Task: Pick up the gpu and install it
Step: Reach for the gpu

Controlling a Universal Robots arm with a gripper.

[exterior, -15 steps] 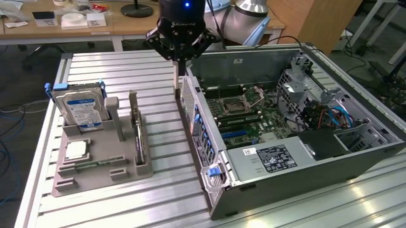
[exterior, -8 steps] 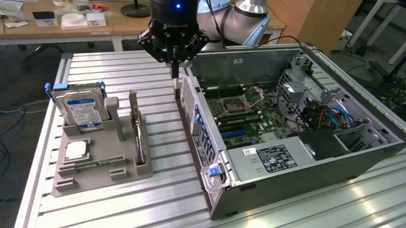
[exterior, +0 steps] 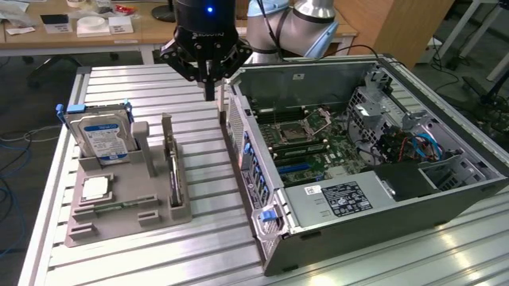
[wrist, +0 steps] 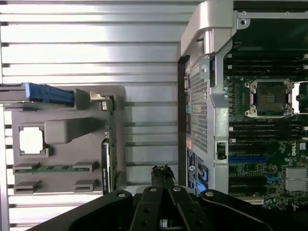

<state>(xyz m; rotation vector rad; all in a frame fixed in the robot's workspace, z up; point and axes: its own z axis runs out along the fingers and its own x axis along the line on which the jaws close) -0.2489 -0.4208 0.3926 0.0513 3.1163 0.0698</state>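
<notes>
The gpu (exterior: 170, 159) stands on edge in a slot of the grey holder (exterior: 119, 211), its metal bracket end toward the back; in the wrist view the gpu (wrist: 109, 144) appears as a thin dark strip along the holder's (wrist: 62, 127) side. My gripper (exterior: 209, 89) hangs above the table between the holder and the open computer case (exterior: 263, 179), behind the gpu's far end and apart from it. Its fingertips (wrist: 162, 172) are pressed together and hold nothing.
A silver hard drive with a blue label (exterior: 99, 140) stands upright in the holder, and a square processor chip (exterior: 95, 187) lies in front of it. The case's motherboard (exterior: 318, 149) lies exposed, with blue slots (wrist: 248, 159). A desk with clutter (exterior: 87, 27) stands behind.
</notes>
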